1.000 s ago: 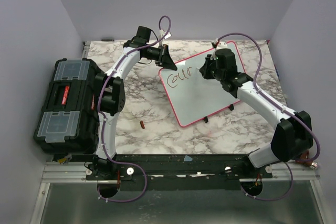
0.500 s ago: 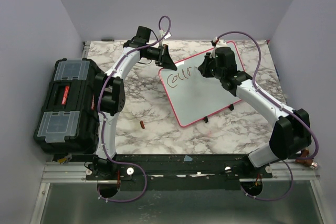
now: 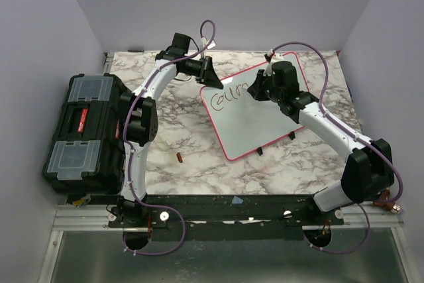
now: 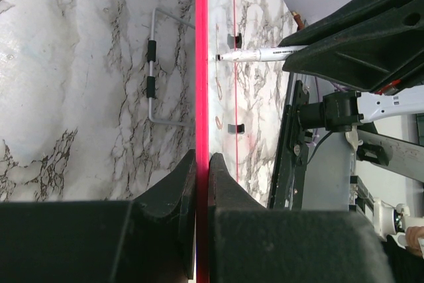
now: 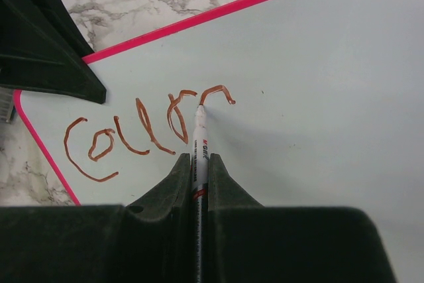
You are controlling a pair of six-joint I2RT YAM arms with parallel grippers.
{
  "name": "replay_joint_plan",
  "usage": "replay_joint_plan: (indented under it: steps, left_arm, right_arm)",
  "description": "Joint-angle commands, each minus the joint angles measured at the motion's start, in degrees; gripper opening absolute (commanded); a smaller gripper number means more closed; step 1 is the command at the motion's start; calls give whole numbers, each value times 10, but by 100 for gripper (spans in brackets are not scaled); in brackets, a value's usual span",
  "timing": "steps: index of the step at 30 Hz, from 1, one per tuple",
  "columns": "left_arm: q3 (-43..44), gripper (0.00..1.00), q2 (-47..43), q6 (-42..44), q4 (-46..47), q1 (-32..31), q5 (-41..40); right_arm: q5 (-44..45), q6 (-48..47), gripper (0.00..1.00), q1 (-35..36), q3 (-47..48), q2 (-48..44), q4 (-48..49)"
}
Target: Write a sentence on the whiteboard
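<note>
I see the whiteboard (image 3: 265, 124) lying askew on the marble surface (image 3: 192, 157), right of centre. My left claw (image 4: 203, 164) is pinched on its pink rim. My right claw (image 5: 199, 167) is clamped on the marker (image 5: 199, 138), whose tip touches the last brown stroke of the sentence (image 5: 142, 134) (only a few letters).

Overhead view, two wrist close-ups, whiteboard (image 3: 258, 124) shared

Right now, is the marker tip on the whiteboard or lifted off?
On: the marker tip touches the whiteboard at the last letter of the sentence.
</note>
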Motion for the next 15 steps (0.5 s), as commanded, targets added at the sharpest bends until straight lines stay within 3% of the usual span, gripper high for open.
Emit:
replay_joint_plan:
  steps: [1, 15]
  left_arm:
    - [-3, 0, -16, 74, 19, -5, -10]
    - [-4, 0, -16, 75, 19, -5, -10]
  right_arm:
    - [-1, -6, 1, -1, -24, -9, -31]
    - [79, -6, 1, -1, -15, -23, -54]
